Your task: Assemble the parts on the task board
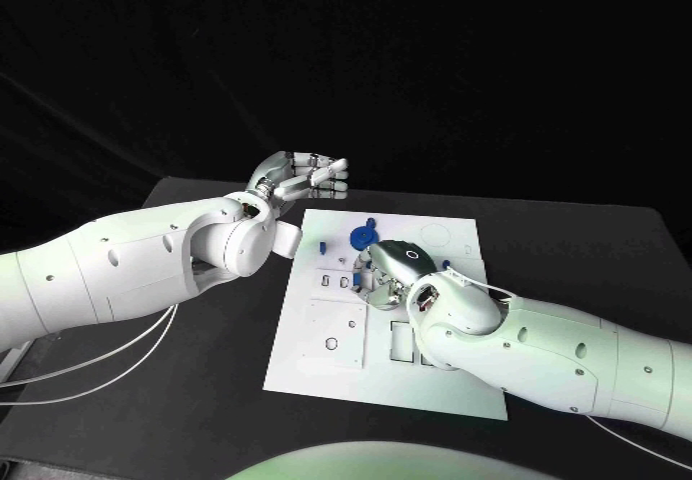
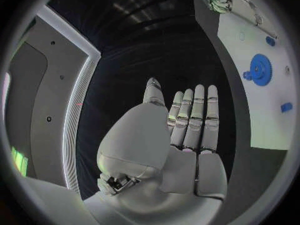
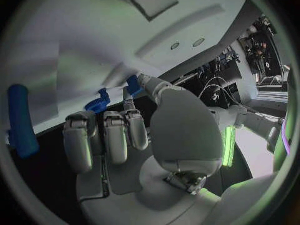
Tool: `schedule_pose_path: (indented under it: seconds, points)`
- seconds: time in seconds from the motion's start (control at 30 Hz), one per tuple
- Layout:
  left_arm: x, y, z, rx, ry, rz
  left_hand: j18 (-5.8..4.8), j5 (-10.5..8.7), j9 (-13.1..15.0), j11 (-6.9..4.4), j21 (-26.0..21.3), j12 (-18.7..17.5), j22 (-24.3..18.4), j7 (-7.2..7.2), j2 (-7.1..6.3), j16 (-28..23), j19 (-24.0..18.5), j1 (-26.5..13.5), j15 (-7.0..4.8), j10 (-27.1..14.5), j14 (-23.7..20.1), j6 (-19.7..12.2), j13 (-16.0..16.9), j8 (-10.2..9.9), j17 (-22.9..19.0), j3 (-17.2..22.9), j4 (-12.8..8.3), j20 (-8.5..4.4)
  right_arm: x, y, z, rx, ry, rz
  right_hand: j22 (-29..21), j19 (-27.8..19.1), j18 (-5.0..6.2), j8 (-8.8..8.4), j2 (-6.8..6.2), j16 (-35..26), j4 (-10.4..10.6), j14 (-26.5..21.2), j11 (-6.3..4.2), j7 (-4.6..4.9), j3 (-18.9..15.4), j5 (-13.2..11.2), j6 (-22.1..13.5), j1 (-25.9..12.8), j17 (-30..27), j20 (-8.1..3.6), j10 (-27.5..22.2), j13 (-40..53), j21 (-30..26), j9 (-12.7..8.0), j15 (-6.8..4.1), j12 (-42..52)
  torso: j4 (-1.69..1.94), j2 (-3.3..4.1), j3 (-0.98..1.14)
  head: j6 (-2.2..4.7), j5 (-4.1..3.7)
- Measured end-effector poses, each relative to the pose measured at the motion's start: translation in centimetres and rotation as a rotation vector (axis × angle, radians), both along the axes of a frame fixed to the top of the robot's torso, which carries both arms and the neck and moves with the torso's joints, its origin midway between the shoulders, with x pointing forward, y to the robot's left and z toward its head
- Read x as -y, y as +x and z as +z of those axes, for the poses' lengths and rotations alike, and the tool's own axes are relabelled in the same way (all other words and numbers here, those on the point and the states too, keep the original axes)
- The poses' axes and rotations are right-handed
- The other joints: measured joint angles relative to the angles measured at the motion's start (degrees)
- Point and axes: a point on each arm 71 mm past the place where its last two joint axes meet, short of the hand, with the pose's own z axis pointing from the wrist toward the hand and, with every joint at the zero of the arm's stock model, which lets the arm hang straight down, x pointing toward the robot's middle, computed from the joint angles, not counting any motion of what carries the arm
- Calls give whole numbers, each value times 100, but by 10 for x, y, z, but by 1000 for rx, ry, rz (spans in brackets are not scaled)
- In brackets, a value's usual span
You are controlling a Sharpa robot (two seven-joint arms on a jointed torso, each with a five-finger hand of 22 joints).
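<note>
The left hand point(image 1: 303, 175) hovers released, fingers straight, beyond the white task board point(image 1: 325, 350) on the black table point(image 1: 188, 400), while the right hand point(image 1: 387, 268) pinches a small blue part point(image 3: 133, 85) beside the blue gear point(image 1: 364, 238).

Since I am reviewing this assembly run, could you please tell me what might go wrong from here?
The right robot hand works low over the task board, close to the blue gear; it might knock that part. Its fingertips pinch a small blue part, which could slip. The left robot hand hovers open, clear of the board's far edge.
</note>
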Motion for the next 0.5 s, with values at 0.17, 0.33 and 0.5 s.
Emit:
schedule_pose_path:
  seconds: [0.17,0.33,0.5]
  points:
    - [0,0,0,0,0,1,1,0,0,0,0,0,0,0,0,0,0,0,0,0,0,0,0,0,0,0,0,0,0,0,0,0,-1,0,0,0,0,-32,0,0,0,-13,14,18,0,0,-18,0,0,0,-14,0,0,-16,13,-27,0,0,0,-8,1]
    - [-1,0,0,-1,1,1,0,0,-1,0,0,0,0,0,0,0,0,0,0,0,0,0,0,0,0,0,0,0,0,0,0,0,0,0,-1,0,0,-64,-23,0,2,0,43,52,-33,0,-93,-23,3,44,-43,0,0,-36,43,-36,0,1,0,-18,9]
    - [-1,0,0,-1,1,2,1,0,-1,0,0,0,0,0,0,0,0,0,0,0,0,0,-1,0,-1,0,0,0,0,0,0,0,0,2,-1,0,0,-112,-45,0,17,-13,71,69,-81,-23,-150,-45,5,43,-71,0,0,-68,56,-88,0,1,0,-25,14]
